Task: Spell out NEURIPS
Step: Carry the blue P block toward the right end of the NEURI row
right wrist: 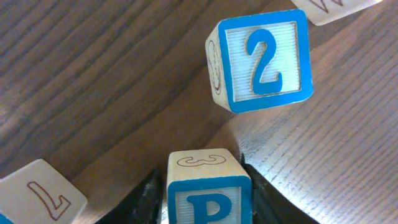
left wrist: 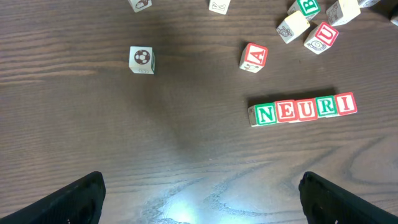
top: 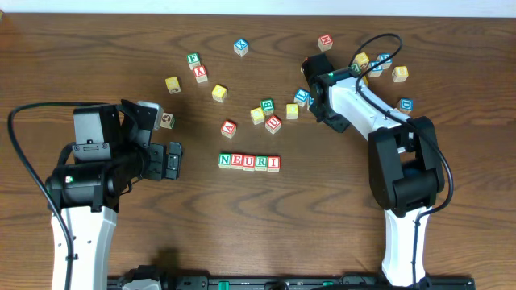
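A row of five cubes reading N [top: 225,161], E [top: 237,161], U [top: 249,162], R [top: 261,162], I [top: 273,163] lies at the table's middle. It also shows in the left wrist view, from N [left wrist: 266,114] to I [left wrist: 346,103]. My right gripper [top: 314,100] [right wrist: 205,202] is shut on a blue-bordered P cube [right wrist: 209,193], right beside a blue "2" cube [right wrist: 264,59] [top: 302,97]. My left gripper [top: 172,159] [left wrist: 199,199] is open and empty, left of the row. I cannot pick out an S cube.
Loose cubes lie scattered behind the row: a red A [top: 229,127], a red U [top: 273,123], a green B [top: 267,105], and several yellow and blue ones at the back left and back right [top: 400,73]. A football cube [left wrist: 142,59] sits near my left gripper.
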`<state>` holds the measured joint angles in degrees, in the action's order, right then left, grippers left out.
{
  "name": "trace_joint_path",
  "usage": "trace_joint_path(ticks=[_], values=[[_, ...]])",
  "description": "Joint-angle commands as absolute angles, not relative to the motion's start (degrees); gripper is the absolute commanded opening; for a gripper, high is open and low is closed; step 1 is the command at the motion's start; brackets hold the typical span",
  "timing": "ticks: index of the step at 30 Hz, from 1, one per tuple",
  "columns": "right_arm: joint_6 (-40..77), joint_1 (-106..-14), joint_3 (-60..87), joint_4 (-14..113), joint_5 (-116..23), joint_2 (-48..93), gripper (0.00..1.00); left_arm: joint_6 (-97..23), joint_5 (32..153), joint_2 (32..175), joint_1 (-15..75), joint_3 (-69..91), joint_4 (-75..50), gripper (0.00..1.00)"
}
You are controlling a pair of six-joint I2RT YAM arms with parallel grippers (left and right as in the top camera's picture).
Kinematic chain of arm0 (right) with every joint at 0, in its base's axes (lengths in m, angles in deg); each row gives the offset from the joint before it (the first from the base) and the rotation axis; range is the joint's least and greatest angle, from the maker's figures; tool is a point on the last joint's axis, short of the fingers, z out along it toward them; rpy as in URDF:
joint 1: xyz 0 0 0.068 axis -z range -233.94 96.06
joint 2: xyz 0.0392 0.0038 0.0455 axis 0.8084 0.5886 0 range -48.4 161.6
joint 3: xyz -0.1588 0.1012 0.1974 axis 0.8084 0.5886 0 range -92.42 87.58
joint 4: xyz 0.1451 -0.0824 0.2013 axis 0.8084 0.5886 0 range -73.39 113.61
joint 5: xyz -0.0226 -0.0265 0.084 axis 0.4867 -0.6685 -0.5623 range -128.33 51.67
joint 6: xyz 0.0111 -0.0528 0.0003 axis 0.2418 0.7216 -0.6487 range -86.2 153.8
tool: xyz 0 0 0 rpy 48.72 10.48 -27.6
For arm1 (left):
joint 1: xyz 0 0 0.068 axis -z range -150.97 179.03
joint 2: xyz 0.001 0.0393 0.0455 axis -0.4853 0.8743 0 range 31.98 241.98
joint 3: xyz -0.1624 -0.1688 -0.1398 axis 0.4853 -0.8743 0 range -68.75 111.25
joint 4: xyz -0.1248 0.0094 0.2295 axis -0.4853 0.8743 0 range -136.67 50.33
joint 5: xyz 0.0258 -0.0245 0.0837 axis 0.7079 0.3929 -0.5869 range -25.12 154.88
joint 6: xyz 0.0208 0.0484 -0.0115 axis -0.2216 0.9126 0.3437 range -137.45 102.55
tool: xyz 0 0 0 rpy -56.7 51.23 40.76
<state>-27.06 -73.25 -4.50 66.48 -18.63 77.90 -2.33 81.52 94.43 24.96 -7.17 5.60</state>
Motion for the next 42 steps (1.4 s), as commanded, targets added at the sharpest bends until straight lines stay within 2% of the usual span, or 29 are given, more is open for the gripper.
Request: trace_joint_path(ticks=[1,12,19,24,31,32,34,36,39,42], values=[[-25.8,-73.2,-3.5,65.9,-19.0,78.3,0.34,-1.6,82.2,94.1,24.7,-6.0,5.6,0.98],[-22.7,-73.1,-4.4,65.6,-19.0,78.2,0.34,-1.6,82.2,94.1,24.7,-6.0,5.6,0.98],[-21.8,-73.1,-7.6,69.1,-18.9,78.2,0.08,-1.6,82.2,94.1,24.7,-6.0,5.6,0.98],[-20.3,-73.3,-11.4,73.1,-17.6,77.6,0.03,-1.6,82.2,94.1,24.7,-6.0,5.6,0.98],[-18.2,-73.6,-13.4,75.4,-16.8,74.3,0.02,-1.6,82.2,94.1,24.7,-6.0,5.6,0.98],[-17.5,-73.6,-13.4,75.5,-17.0,73.4,0.03,-1.6,82.2,94.1,24.7,-6.0,5.6,0.98],[-15.6,-73.5,-13.4,75.8,-17.8,71.9,0.11,-1.6,82.2,94.1,24.7,-6.0,5.6,0.98],[-12.6,-73.5,-13.4,75.8,-19.8,70.7,0.11,-1.6,82.2,94.1,24.7,-6.0,5.6,0.98],[-8.9,-73.6,-13.4,76.4,-23.9,69.2,0.02,-1.6,82.2,94.1,24.7,-6.0,5.6,0.98],[-5.9,-73.9,-13.4,77.7,-27.5,68.2,0.01,-1.6,82.2,94.1,24.7,-6.0,5.6,0.98]])
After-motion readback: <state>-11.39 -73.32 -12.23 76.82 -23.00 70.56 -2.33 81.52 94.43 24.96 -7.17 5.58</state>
